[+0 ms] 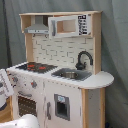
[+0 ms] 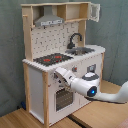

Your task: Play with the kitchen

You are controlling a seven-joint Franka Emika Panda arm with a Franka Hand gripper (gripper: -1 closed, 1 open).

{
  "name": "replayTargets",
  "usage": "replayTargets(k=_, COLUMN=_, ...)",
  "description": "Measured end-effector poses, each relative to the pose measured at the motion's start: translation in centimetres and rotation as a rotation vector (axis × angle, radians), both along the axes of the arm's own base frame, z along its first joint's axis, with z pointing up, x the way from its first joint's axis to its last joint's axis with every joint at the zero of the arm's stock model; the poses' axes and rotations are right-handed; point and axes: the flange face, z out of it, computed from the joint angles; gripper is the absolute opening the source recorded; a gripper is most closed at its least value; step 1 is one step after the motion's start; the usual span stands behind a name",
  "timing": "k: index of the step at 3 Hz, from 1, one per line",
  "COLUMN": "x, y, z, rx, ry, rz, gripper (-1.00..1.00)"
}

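In the second exterior view the claw (image 2: pixel 59 75) is at the kitchen's (image 2: pixel 60 60) front panel, just above the oven door (image 2: pixel 63 98) and below the hob (image 2: pixel 50 59); whether its fingers are spread or pressed together cannot be told. The white arm (image 2: pixel 92 90) reaches in from the second exterior view's right. The kitchen stands on a wooden floor (image 2: pixel 20 120), with its sink (image 2: pixel 80 50) and black faucet (image 2: pixel 75 39) right of the hob.
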Motion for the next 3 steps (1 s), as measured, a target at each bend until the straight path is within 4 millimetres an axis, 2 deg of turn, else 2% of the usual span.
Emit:
replayTargets(k=1, x=-0.87, y=0.95, z=0.2, rx=-0.142, ry=-0.02, rz=0.041, gripper=1.0)
replayTargets(k=3, x=-1.44, y=1.61, z=0.89, rx=-0.358, ry=-0.033, rz=0.108, gripper=1.0)
